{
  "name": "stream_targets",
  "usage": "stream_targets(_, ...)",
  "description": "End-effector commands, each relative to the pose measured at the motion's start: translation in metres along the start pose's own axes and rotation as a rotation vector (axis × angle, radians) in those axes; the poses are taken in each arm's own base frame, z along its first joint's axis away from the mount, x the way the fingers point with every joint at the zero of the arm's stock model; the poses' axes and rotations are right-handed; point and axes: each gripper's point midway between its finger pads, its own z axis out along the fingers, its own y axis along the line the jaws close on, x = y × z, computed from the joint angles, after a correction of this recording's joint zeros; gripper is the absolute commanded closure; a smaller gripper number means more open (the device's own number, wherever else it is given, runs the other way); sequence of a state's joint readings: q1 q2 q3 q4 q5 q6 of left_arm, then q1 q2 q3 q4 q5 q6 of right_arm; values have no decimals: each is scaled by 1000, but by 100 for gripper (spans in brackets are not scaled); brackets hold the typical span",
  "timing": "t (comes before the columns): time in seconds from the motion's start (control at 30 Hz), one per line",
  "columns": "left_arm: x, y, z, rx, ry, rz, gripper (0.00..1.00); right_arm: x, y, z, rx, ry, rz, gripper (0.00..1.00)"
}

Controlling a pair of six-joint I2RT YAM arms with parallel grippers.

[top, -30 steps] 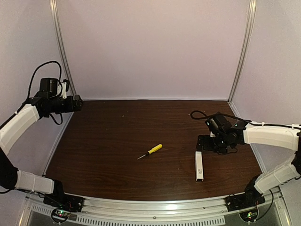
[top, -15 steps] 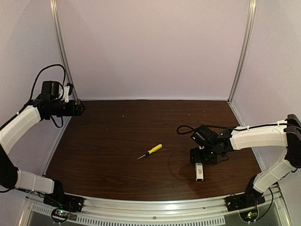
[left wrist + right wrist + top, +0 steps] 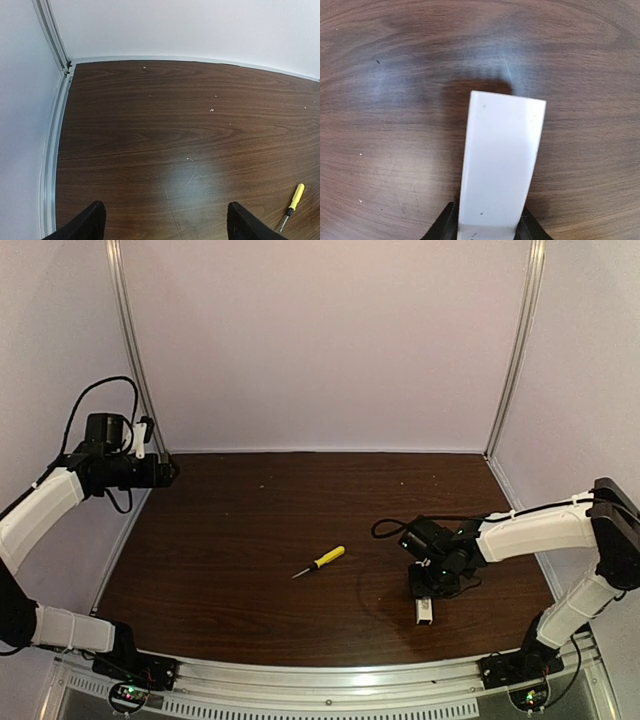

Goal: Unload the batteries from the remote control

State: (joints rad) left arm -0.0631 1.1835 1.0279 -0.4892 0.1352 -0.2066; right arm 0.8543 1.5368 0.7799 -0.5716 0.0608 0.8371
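- A dark wooden table (image 3: 250, 530) sat inside a pale-walled enclosure, seen from above, with two white robot arms reaching in from its near corners.
- The remote control (image 3: 424, 610), a slim white bar, lay on the right side of the table, towards the near edge, with its length running front to back.
- The right gripper (image 3: 428, 583) was down over the remote control's far part; only the near end showed below it in the overhead view.
- In the right wrist view, the remote control (image 3: 502, 160) filled the middle of the picture, and the two black fingertips (image 3: 445, 226) pressed against its long sides, clamping it between them.
- A yellow-handled screwdriver (image 3: 320, 561) lay near the table's centre, well apart from the remote control and to its left, with its metal tip pointing towards the near left.
- The left gripper (image 3: 165, 472) hung raised over the far left corner of the table, well away from both objects.
- In the left wrist view, its fingers (image 3: 95, 222) stood wide apart with nothing between them, only bare wood below; the screwdriver (image 3: 292, 200) showed at the lower right edge.
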Motion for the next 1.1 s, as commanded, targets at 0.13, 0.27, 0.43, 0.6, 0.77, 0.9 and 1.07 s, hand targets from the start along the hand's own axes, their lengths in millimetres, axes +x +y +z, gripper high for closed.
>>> stream_targets(0.13, -1, -1, -3, 7, -17, 18, 15, 0, 8, 4, -5, 18, -84, 72)
stream_targets(0.27, -2, -4, -3, 30, -20, 24, 15, -12, 26, -4, -63, -10, -209, 79)
stream_targets(0.43, -2, -26, -4, 147, -30, 48, 16, -32, 48, -24, -126, -71, -398, 86)
stream_targets(0.6, 1, -57, -6, 263, -30, 107, 16, -40, 83, -49, -283, -101, -552, 86)
stream_targets(0.77, 6, -96, -13, 406, -32, 176, 16, -49, 110, -73, -402, -162, -678, 87)
stream_targets(0.9, 15, -134, -23, 537, -25, 256, 16, -59, 126, -97, -467, -241, -794, 88)
stream_targets(1.07, 23, -159, -34, 642, -26, 299, 14, -62, 139, -118, -521, -286, -933, 88)
